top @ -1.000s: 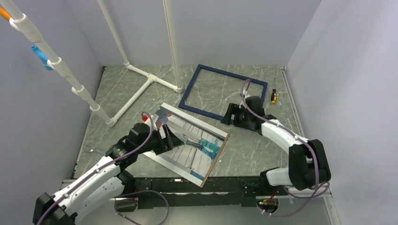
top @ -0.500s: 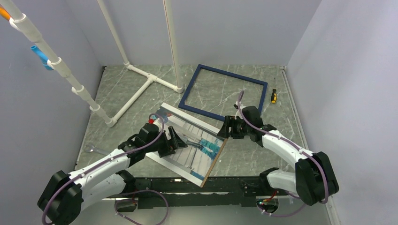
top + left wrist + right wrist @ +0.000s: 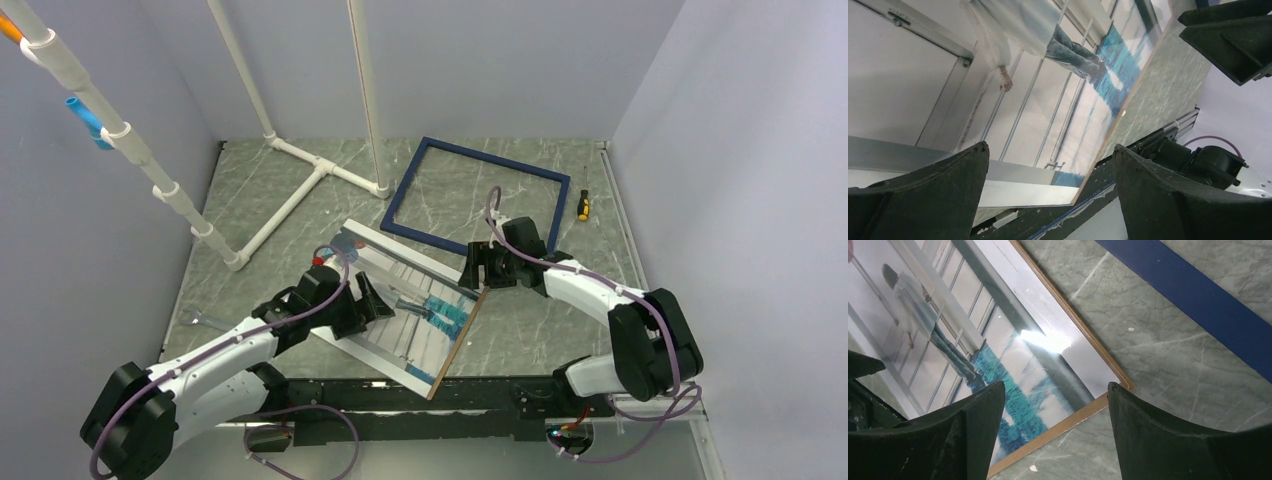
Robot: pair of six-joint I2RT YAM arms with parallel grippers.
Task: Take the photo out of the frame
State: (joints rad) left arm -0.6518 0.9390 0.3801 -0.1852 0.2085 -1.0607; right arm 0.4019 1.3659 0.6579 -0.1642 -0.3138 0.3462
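My left claw [image 3: 1048,165] stands wide, nothing between its fingers, low over the large glossy photo [image 3: 420,320] of a pale striped scene with a small figure. The print lies on its thin brown backing board [image 3: 1063,426] on the green marbled table [image 3: 530,330]. My right claw [image 3: 1055,390] gapes too, empty, above the print's far corner. The thin navy-blue rectangular frame [image 3: 497,160] lies empty just beyond, apart from the photo

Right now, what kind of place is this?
Probably a robot lab test cell: plain pale walls box in a marble-patterned table, a left arm and right arm sit at its near edge, and a white pipe structure stands on it.
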